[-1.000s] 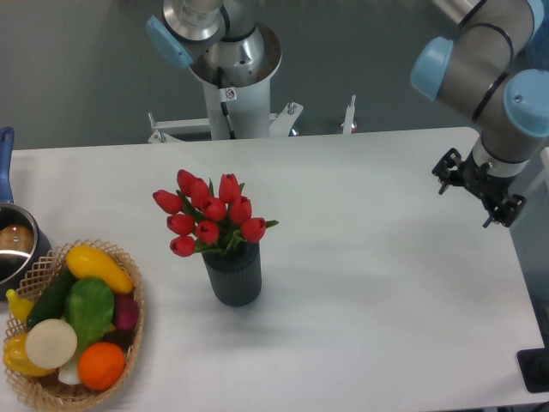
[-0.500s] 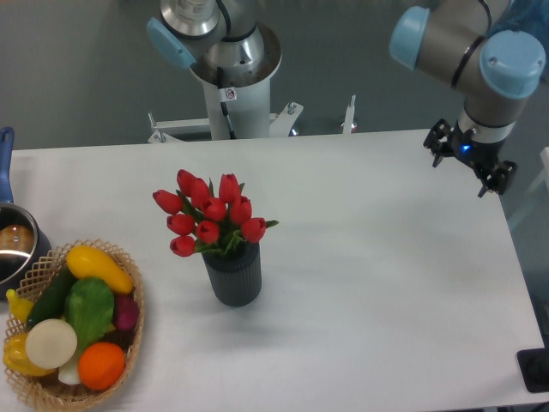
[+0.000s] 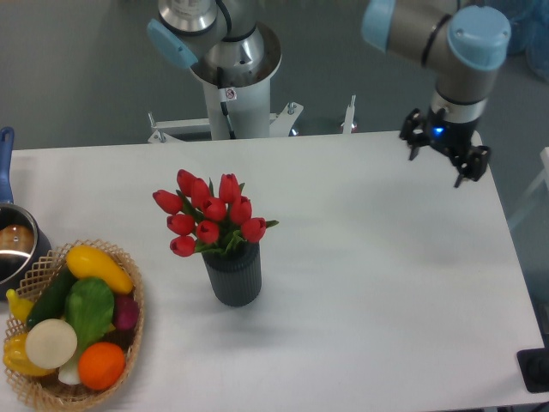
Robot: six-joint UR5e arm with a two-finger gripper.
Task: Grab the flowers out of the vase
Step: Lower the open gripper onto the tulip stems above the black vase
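A bunch of red tulip flowers [image 3: 211,215] stands upright in the dark ribbed vase [image 3: 234,276], left of the table's middle. My gripper [image 3: 438,161] hangs over the far right of the white table [image 3: 369,283], well to the right of the flowers and touching nothing. Its two black fingers are spread apart with nothing between them, so it is open.
A wicker basket [image 3: 131,273] of fruit and vegetables sits at the front left corner. Behind it, at the left edge, is a metal pot [image 3: 14,247] with a blue handle. The arm's base column [image 3: 232,81] rises behind the table's back edge.
The gripper has moved left and toward the back of the table, from the right edge to the far right corner. Flowers and vase have not moved.
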